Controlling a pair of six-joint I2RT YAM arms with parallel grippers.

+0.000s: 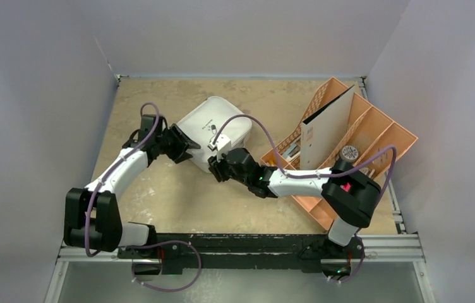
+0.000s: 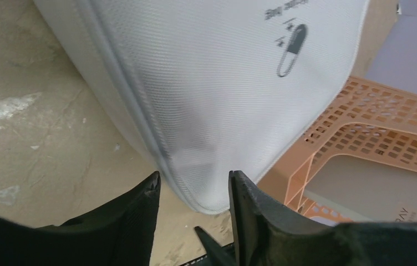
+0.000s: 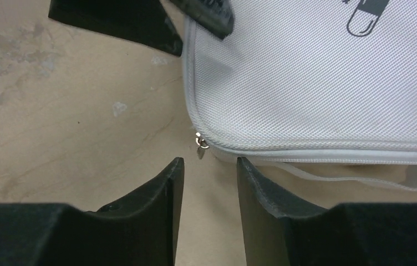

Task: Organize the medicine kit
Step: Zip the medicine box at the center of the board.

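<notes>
The medicine kit (image 1: 213,126), a pale grey-white zipped case with a dark pill logo, lies in the middle of the table. My left gripper (image 1: 187,151) straddles its near-left corner, and its jaws are open on both sides of that corner (image 2: 212,188). My right gripper (image 1: 217,169) is open and empty just in front of the kit's near edge. The small metal zipper pull (image 3: 201,147) hangs at the kit's corner (image 3: 306,83), just ahead of my right gripper (image 3: 209,162). The seam to the right of the pull gapes slightly.
An orange compartmented tray (image 1: 405,136) stands at the right, and my right arm lies across its near end. It holds an upright white card box (image 1: 326,129) and a small round item (image 1: 348,151). The tray (image 2: 361,127) sits to the right of the kit. Walls enclose the table.
</notes>
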